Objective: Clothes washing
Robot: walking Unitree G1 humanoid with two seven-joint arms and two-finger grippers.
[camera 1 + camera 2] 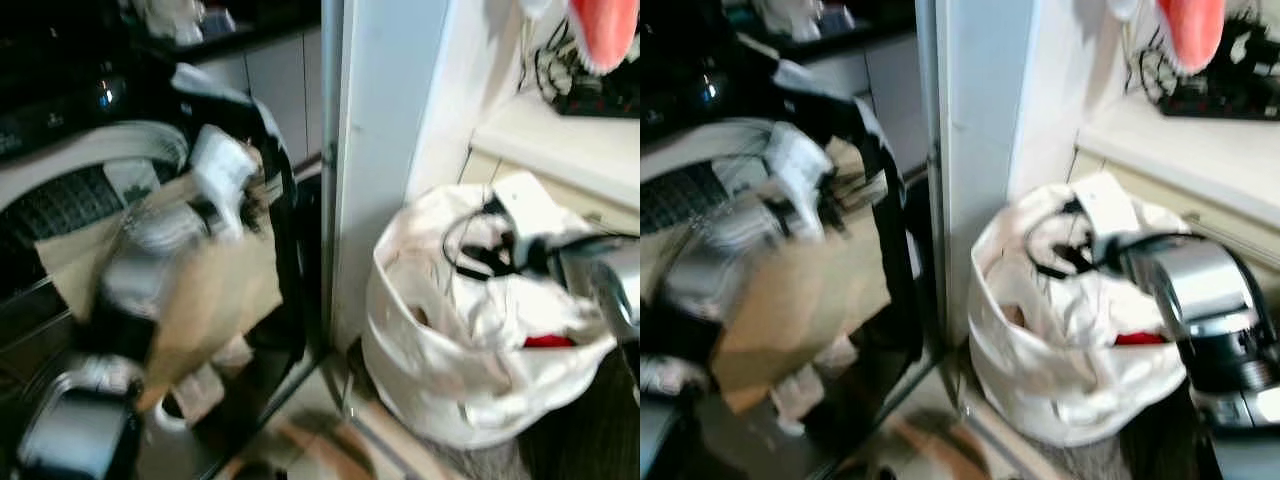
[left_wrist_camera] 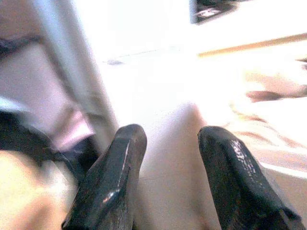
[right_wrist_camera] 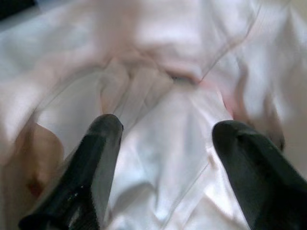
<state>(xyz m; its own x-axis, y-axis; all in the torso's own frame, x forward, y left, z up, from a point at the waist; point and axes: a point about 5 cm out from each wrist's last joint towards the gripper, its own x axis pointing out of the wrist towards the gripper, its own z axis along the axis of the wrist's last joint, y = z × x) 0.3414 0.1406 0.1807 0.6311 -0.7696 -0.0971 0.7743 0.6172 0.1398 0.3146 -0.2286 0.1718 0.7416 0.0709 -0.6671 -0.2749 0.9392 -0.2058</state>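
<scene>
Laundry corner, head views blurred: pale tiled floor, a white wall post up the middle, a cream counter at upper right w/ a dark tangle of cords and something pink-red hanging above it. Washing machine on my left, its dark body beside the post.

The clothes sit in a white laundry bag on the floor just right of the post, below the counter; a bit of red cloth peeks out near its right rim. My right gripper hangs over the bag mouth, fingers spread wide, nothing between them, white crumpled fabric right beneath.

My left arm carries a tan garment in front of the washer opening. Left gripper fingers are apart w/ pale cloth showing between them; can't tell if they actually touch it. Grey door edge runs alongside in that wrist view.
</scene>
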